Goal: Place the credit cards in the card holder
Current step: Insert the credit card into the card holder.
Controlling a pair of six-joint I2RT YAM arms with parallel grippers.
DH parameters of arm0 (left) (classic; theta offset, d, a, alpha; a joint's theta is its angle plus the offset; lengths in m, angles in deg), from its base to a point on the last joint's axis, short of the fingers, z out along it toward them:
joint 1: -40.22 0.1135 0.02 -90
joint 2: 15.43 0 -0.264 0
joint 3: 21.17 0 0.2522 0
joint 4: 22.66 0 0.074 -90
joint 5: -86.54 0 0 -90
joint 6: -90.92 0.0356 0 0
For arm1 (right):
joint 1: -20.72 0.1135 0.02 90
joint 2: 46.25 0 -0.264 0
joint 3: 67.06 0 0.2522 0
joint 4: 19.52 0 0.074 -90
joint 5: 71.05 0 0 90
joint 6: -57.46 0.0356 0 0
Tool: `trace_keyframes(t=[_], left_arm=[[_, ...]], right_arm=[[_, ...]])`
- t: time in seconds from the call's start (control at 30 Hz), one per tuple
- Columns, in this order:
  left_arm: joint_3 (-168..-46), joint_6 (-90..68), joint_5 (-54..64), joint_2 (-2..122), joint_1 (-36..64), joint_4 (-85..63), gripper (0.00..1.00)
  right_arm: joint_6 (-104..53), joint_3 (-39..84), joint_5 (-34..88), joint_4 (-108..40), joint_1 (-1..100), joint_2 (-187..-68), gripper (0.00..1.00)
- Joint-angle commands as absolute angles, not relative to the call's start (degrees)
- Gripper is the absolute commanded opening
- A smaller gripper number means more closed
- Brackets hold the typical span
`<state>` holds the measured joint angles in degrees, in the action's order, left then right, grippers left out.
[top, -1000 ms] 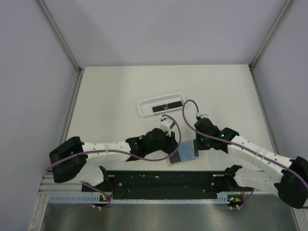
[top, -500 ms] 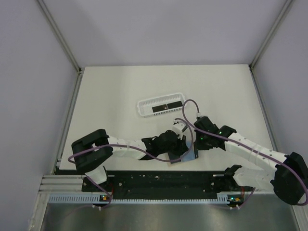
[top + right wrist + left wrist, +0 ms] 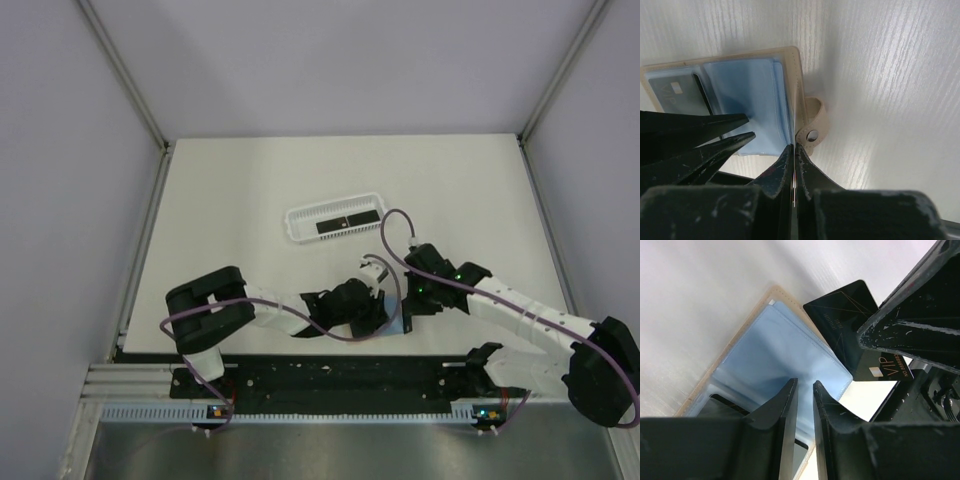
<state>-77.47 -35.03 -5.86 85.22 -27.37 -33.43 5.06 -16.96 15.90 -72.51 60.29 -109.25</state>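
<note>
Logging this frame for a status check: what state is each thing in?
card holder: open
VIP card: flat in the open holder, seemingly sleeved
left gripper: slightly open, tips at a blue sleeve
right gripper: shut on another VIP card
basket: upright, holding black cards

The card holder point(image 3: 765, 350) under the left gripper point(image 3: 805, 385) is tan-edged, with pale blue translucent sleeves. Just right of that gripper's black, white-scuffed jaws is a glossy black credit card point(image 3: 845, 320) with fine gold lines and gold "VIP" lettering. The table point(image 3: 700, 290) is white and faintly streaked.
</note>
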Motion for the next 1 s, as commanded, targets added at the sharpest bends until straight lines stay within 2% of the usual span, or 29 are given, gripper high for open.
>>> trace_keyframes(t=[0.0, 0.5, 0.63, 0.97], left_arm=[[-73.3, -36.8, -6.1, 84.4, -27.5, -33.8, 0.25], [-67.3, -38.2, -11.6, 76.9, -27.5, -26.2, 0.24], [-67.1, -38.8, -11.6, 77.3, -27.5, -26.6, 0.23], [-65.9, -39.8, -11.7, 77.3, -27.5, -28.1, 0.22]], right_arm=[[5.5, -17.4, 15.9, -72.7, 59.5, -108.0, 0.00], [3.3, -17.8, 16.4, -71.2, 59.5, -105.1, 0.00], [-0.2, -18.9, 21.6, -65.8, 59.5, -99.2, 0.00], [4.5, -29.2, 26.0, -47.4, 59.5, -90.1, 0.00]])
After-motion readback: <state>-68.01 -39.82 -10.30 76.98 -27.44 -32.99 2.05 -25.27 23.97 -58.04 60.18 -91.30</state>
